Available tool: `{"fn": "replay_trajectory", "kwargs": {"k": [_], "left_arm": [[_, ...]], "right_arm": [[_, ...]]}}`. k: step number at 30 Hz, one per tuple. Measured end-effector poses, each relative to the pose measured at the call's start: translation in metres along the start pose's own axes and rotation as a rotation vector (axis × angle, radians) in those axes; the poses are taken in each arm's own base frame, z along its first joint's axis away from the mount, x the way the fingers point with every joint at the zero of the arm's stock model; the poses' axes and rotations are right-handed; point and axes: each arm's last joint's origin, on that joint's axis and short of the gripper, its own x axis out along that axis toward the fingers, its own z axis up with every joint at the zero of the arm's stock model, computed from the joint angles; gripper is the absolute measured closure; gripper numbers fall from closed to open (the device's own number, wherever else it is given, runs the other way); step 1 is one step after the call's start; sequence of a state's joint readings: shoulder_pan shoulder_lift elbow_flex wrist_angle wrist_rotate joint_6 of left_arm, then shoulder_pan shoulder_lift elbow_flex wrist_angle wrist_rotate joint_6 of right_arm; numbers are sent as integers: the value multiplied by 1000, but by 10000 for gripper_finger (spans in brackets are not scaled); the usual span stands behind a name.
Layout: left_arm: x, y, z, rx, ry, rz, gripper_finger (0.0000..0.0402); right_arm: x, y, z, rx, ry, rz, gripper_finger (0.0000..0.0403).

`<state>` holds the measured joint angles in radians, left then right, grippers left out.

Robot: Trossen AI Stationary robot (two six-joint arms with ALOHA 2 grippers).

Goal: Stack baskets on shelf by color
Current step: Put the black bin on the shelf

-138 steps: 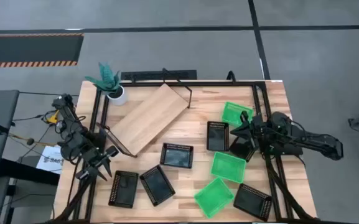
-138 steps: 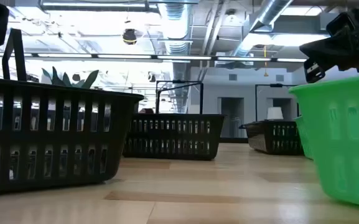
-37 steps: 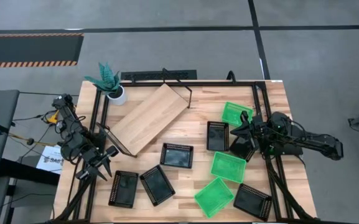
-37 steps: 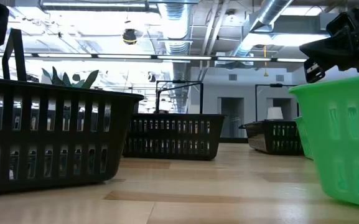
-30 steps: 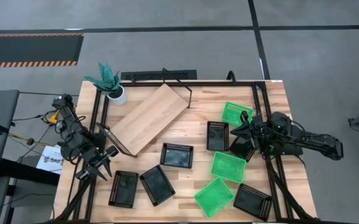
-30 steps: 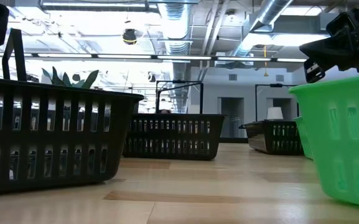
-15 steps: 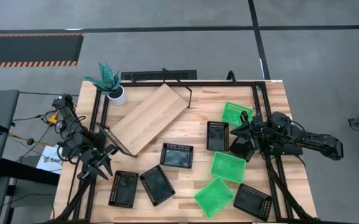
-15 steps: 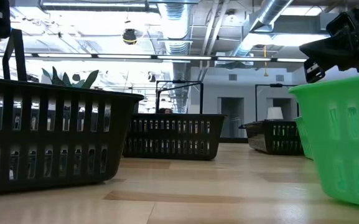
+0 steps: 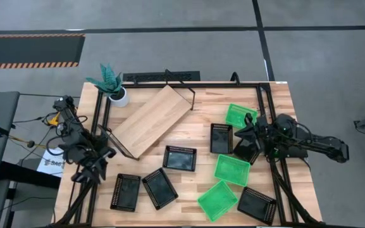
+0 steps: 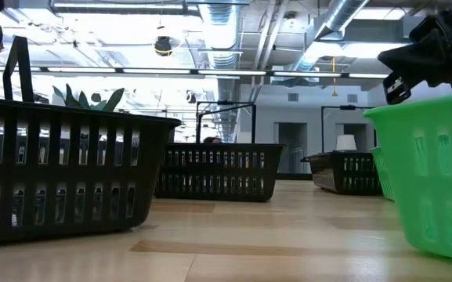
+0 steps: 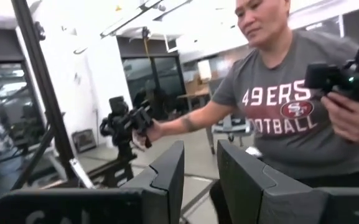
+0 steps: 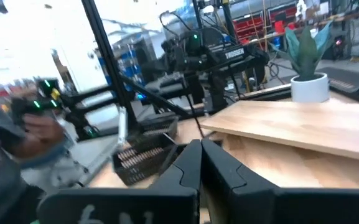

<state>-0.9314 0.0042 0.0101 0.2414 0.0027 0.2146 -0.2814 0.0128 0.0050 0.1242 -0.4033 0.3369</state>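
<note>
While nothing is stacked yet, the job is looking like it is only at its start. Seen from high up, the shelf (image 9: pixel 150 120) is lying slanted on the surface (image 9: pixel 201 130), and no basket is sitting on it. Black baskets are lying about: two near the left front (image 9: pixel 125 192) (image 9: pixel 159 188), one in the middle (image 9: pixel 179 158), two more to the right (image 9: pixel 221 138), and one at the right front (image 9: pixel 257 204). Green baskets are lying on the right side (image 9: pixel 240 116) (image 9: pixel 231 169) (image 9: pixel 217 200). The left pincer (image 9: pixel 93 166) is hanging by the left edge, near the two black baskets, and it is holding nothing. The right pincer (image 9: pixel 248 128) is hanging between a green basket and a black one, also holding nothing.

Looking low across the surface, a black basket (image 10: pixel 61 176) is sitting close on the left, another (image 10: pixel 218 171) is sitting farther back, and a green one (image 10: pixel 433 168) is filling the right side. The right arm's dark end is showing above the green one.

Looking from the left wrist, the left pincer (image 11: pixel 199 163) is standing a little open with only air in the gap. It is pointing out at the room, where a person in a grey shirt is holding controls.

Looking from the right wrist, the right pincer (image 12: pixel 201 155) is nearly closed and empty. The shelf (image 12: pixel 303 127) and a black basket (image 12: pixel 143 154) are lying ahead of it.

My guess is that the next move is calling for one pincer to be going down to a basket, opening wider, and taking hold of its rim.
</note>
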Motion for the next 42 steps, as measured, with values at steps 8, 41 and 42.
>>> {"fn": "replay_trajectory", "kwargs": {"k": [8, 41, 42], "left_arm": [[0, 1, 2, 76, -19, 16, 316], [-11, 24, 30, -69, -193, 674, 295], [-11, 24, 31, -51, -193, 682, 288]], "right_arm": [[-1, 3, 10, 65, -106, 26, 369], [-10, 9, 45, 212, -530, -90, 345], [-11, 9, 46, 177, -547, -110, 338]]}}
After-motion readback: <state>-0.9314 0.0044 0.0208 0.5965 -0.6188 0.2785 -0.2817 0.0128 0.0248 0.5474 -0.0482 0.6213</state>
